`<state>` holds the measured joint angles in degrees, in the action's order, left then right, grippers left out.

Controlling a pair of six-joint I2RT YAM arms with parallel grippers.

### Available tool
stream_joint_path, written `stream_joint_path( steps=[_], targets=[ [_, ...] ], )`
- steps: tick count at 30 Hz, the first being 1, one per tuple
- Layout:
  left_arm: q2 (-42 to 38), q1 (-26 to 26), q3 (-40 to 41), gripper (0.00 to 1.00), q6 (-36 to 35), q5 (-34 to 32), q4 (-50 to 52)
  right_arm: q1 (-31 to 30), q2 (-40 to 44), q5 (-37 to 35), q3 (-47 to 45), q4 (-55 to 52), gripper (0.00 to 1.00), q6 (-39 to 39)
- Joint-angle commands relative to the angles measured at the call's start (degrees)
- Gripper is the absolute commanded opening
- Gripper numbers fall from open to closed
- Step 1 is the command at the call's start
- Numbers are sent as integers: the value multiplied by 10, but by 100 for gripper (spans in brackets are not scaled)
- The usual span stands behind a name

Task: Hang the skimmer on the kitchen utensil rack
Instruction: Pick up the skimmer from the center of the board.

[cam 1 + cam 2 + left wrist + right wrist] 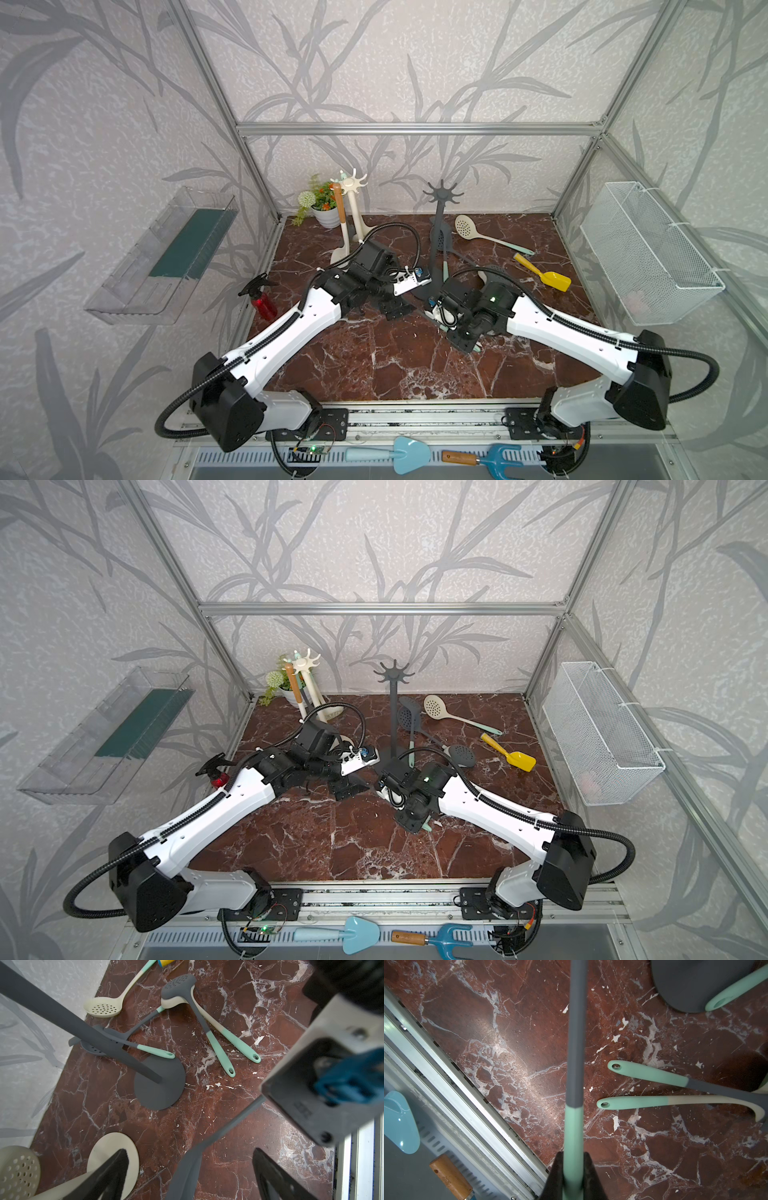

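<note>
With the right gripper [573, 1159] clamped on the mint handle of the grey skimmer [575, 1043], raised just in front of the utensil rack [441, 194], its other end between the fingers of the wide-open left gripper [189, 1153], lifting it onto a hook remains.

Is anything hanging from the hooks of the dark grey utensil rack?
No: in a top view the hooks of the rack stand bare; grey utensils lie on the table by its pole.
</note>
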<state>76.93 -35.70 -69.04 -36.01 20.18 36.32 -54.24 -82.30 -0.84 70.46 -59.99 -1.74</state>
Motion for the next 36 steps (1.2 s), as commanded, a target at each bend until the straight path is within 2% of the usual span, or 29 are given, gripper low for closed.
stream_joint_path(
  steps=[1,8,20,28,36],
  targets=[
    [9,16,-16,91,-4,41,-5,-4,20,8,12,18,1,-21],
    [25,50,-14,89,42,60,-30,-4,44,21,5,33,1,-32],
    [60,52,-37,87,79,1,4,-6,92,21,-7,61,3,-43],
    [58,52,-20,85,102,7,15,-6,155,22,-35,130,3,-43],
    [51,51,-17,85,96,26,18,-6,162,32,-61,191,2,-30]
  ],
)
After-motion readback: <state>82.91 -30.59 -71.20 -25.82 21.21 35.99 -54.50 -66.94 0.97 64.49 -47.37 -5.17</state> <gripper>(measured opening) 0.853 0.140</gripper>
